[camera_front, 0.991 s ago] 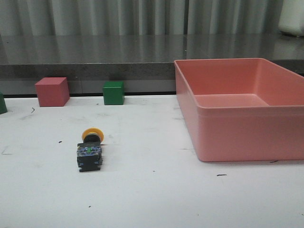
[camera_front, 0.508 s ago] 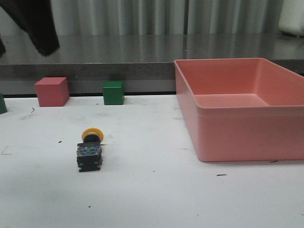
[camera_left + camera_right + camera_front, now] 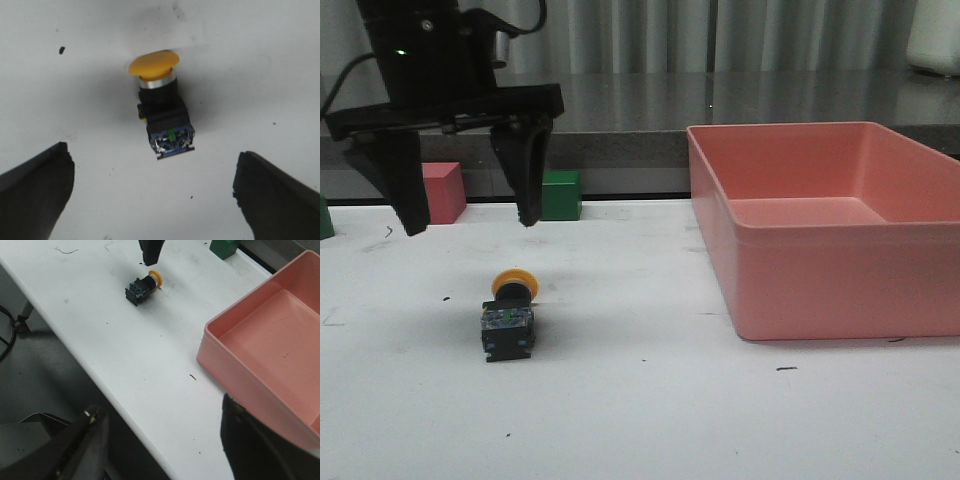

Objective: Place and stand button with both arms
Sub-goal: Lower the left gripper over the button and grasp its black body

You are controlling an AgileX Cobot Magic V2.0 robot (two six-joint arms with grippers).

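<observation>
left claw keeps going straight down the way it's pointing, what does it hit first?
Most likely the button: it lies on its side centred between the open left claw fingers. The fingers themselves would probably meet bare table either side.

Left hand [image 3: 470, 225] raised, fingers spread wide, right hand [image 3: 162, 440] parted

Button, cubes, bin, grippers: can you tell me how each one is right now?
Button: lying on its side on the table, yellow cap away from the camera, untouched.
Left gripper: open, above the button, holding nothing.
Right gripper: open, holding nothing, far from the button.
Pink bin: upright, empty.
Red cube: sitting flat at the back of the table.
Green cube: sitting flat at the back of the table.
</observation>
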